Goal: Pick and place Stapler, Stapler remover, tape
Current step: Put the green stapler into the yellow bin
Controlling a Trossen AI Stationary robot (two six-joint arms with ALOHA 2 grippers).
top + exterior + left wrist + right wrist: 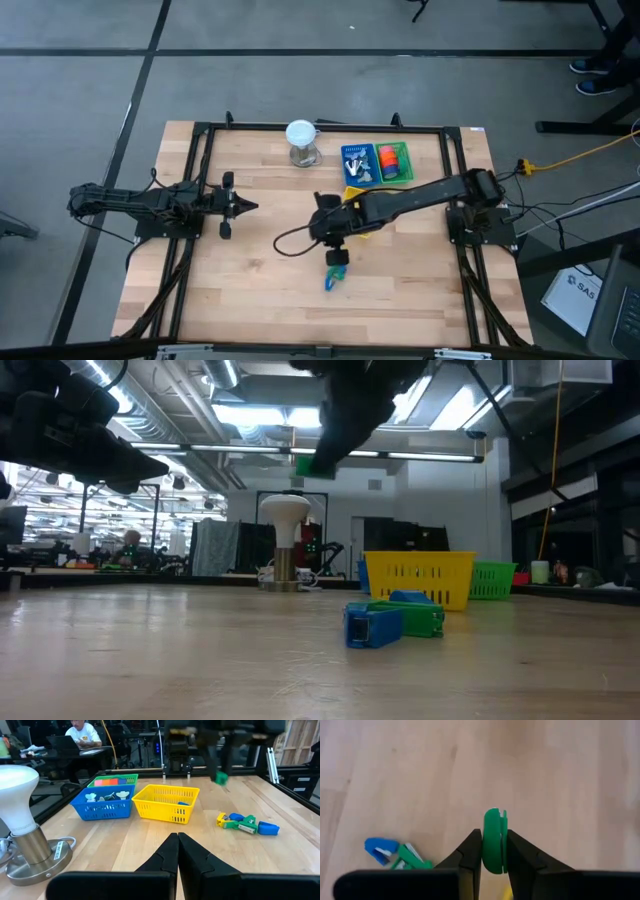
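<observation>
Your right pincer (493,851) is pinching a small green stapler (493,840) by its flat sides, lifted above the tabletop (260,260) near the yellow basket (166,802); it looks light, stiff and slick, so keep the grip centred, while your left pincer (246,206) waits pressed together.

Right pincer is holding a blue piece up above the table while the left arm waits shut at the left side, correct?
Not quite: the piece in the right pincer is green, not blue. The right wrist view shows the green piece clamped between its fingers; the blue one lies on the table. The left pincer does wait shut at the left side.
</observation>
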